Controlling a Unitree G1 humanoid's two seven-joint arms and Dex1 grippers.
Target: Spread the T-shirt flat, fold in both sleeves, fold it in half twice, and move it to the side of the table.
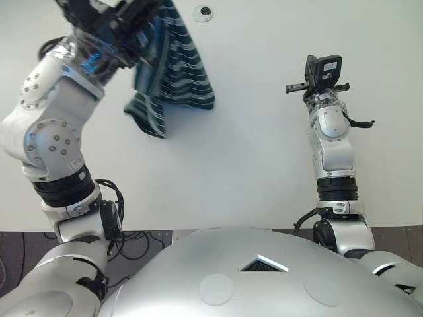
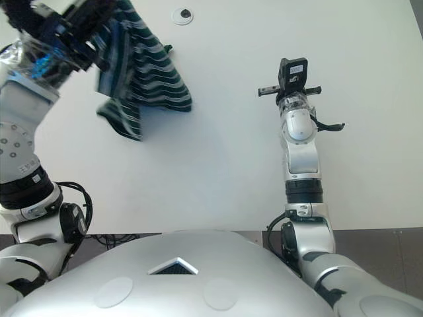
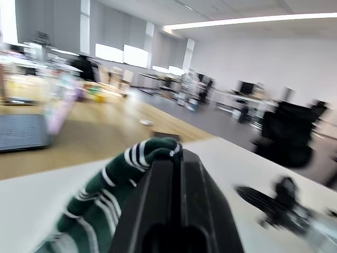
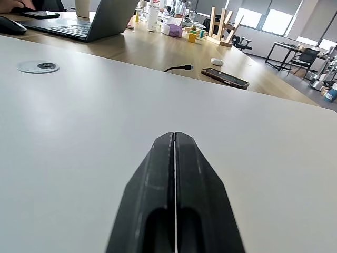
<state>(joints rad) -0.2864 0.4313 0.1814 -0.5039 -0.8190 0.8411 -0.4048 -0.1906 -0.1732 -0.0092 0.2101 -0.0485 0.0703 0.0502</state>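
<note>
Seeing dark green striped T-shirt (image 1: pixel 175 66) bunched and clamped in left claw (image 3: pixel 174 154), held up over far-left part of white bench (image 1: pixel 264 165), hanging in folds. Can't tell whether lowest corner touches bench. Reading right claw (image 4: pixel 174 136) as pinched closed on nothing, parked over right side, well apart from T-shirt. Noting round cable port (image 1: pixel 203 13) just beyond T-shirt

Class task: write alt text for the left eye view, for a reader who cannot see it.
A dark green, white-striped T-shirt hangs bunched from the robot's raised left hand over a white table. The right hand, shut and empty, is held out above the table to the right.
</note>
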